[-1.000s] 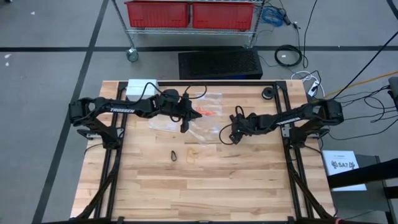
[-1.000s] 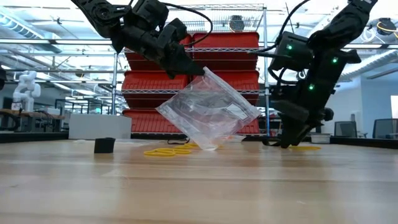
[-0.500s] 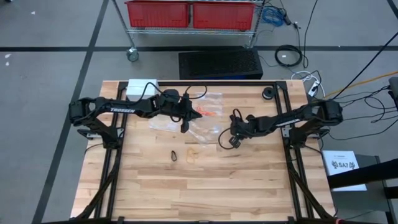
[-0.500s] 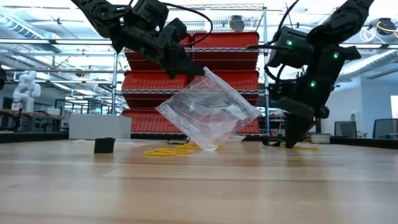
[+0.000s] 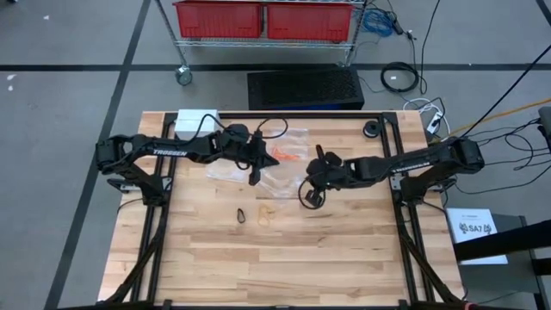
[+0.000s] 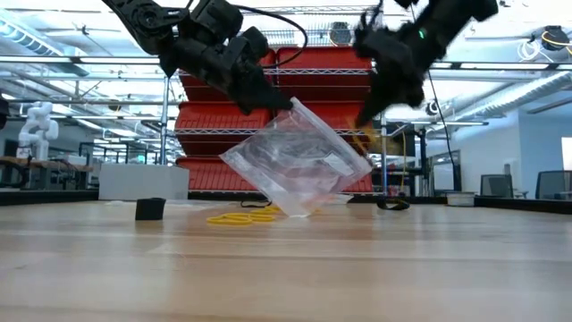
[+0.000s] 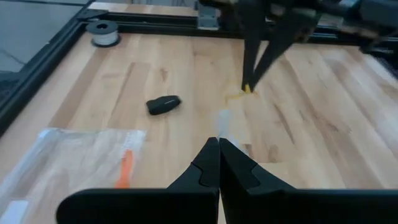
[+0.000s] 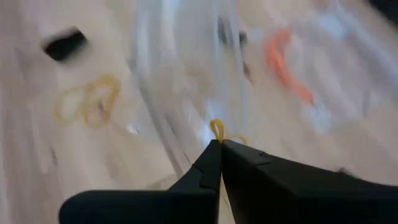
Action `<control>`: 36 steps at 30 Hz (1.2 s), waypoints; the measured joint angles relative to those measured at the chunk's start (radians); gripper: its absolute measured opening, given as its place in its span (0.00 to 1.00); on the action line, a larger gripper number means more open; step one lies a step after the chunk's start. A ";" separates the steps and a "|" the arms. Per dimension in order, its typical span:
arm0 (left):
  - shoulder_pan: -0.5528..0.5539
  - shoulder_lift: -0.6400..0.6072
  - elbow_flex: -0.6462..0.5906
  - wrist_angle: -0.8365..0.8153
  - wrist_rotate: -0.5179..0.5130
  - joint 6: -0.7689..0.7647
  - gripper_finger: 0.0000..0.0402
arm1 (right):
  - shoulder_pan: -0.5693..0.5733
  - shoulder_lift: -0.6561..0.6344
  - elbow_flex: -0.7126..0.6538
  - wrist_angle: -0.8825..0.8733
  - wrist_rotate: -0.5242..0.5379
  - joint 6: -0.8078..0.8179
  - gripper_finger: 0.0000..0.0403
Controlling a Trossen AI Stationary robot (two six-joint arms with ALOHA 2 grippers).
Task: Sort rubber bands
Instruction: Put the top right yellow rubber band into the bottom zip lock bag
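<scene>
Pinching a yellow rubber band (image 8: 216,130) between closed fingertips, the right gripper (image 5: 311,191) hangs above the middle of the table (image 5: 344,258), just right of the clear bag (image 6: 299,165); the band's loop pokes out past the shut tips in the right wrist view. More yellow bands (image 5: 266,211) lie loose on the wood nearer the front, with a black band (image 5: 242,214) just to their left. Orange-red bands (image 5: 286,155) show through a second clear bag (image 5: 297,142) lying flat toward the far side of the table. The left gripper (image 5: 253,172) has its jaws clamped together on the top edge of the first clear bag, holding it up so it hangs tilted with its lowest corner on or just above the tabletop. A small black block (image 6: 150,208) sits on the table to the left in the low view.
</scene>
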 joint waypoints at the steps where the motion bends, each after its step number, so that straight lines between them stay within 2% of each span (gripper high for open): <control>1: -0.003 0.000 0.000 0.000 0.001 0.001 0.00 | 0.000 -0.002 0.021 0.004 0.016 -0.022 0.00; 8: -0.014 0.000 0.000 0.009 0.004 0.006 0.00 | -0.041 0.011 0.089 0.021 0.028 -0.130 0.00; 13: -0.014 0.000 0.000 0.027 0.004 0.005 0.00 | -0.054 0.057 0.089 0.073 -0.045 -0.146 0.00; 20: -0.014 0.000 0.000 0.033 0.003 0.005 0.00 | -0.059 0.108 0.089 0.093 -0.054 -0.150 0.00; 33: -0.024 0.000 0.000 0.063 0.001 0.000 0.00 | -0.117 0.150 0.089 0.235 -0.226 -0.157 0.00; 36: -0.027 0.000 0.000 0.064 -0.002 -0.001 0.00 | -0.129 0.163 0.089 0.247 -0.233 -0.133 0.02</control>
